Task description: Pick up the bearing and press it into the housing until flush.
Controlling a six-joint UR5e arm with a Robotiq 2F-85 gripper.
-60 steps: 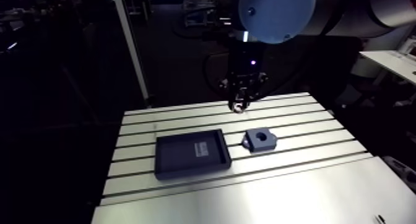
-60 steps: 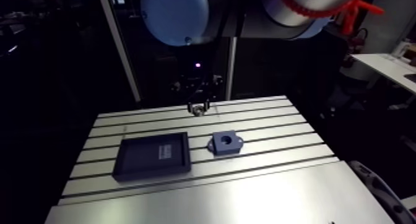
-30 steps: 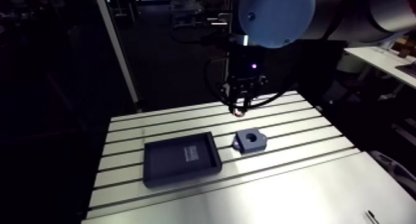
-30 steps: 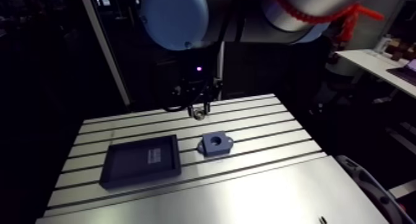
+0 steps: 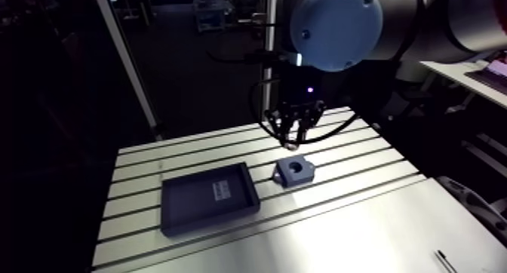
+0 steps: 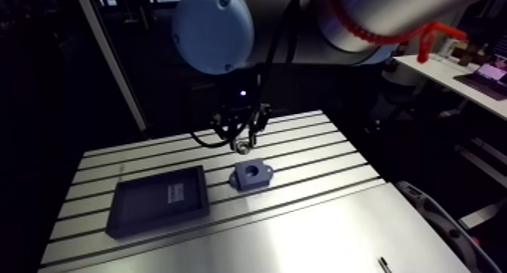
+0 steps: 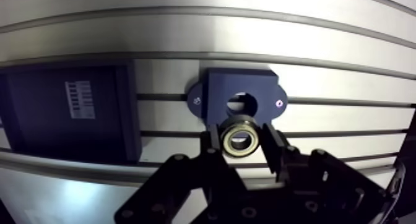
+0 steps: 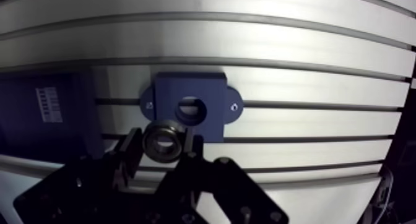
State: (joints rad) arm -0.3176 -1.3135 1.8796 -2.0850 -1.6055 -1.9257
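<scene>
End effector (image 7: 241, 143) clamped on the bearing (image 7: 240, 138), held clear of the tabletop (image 7: 346, 124) — it has closed in on the housing (image 7: 215, 93) since a moment ago, open bore just ahead. Centring over it comes next, I'd judge; dark tray (image 7: 68, 118) beside, apart.

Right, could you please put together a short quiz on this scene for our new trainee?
1. True or false: the bearing sits flush in the housing.
2. What lies beside the housing on the table? A) a dark tray B) a hammer C) a cup
3. Fill the gap: the hand is shut on the ____.

Key:
1. False. The bearing is gripped in the hand, apart from the housing, whose bore is empty.
2. A.
3. bearing.
</scene>
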